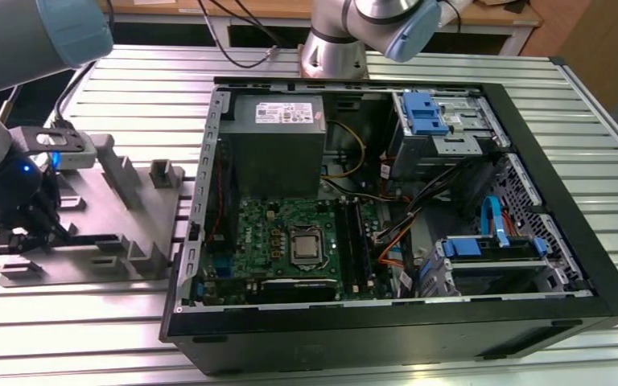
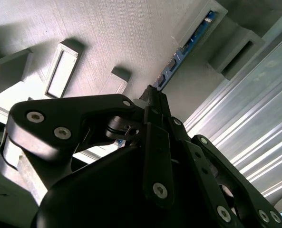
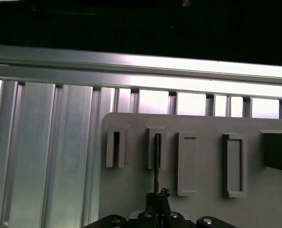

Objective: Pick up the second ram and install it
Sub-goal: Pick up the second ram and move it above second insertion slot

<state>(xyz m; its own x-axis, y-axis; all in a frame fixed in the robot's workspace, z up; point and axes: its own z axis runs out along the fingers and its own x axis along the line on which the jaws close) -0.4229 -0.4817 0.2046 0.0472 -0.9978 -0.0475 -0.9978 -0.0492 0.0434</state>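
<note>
Item: second ram (image 2: pixel 188 45) — stands on edge in a slot of the grey holder block (image 1: pixel 116 209), at the exterior view's left, well apart from the open computer case (image 1: pixel 395 314).
Thin, stiff blue-green board; judged light, with fragile chips and contacts — best taken by its flat faces. Hand (image 2: pixel 151 95) drawn narrow, seemingly pinching the stick's near end. Holder is matte plastic; surface (image 1: pixel 73 305) is slatted aluminium.

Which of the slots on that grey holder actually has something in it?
The narrow slot straight ahead of the gripper: a thin dark RAM stick stands on edge in it. The neighbouring slots in the first wrist view look empty.
</note>
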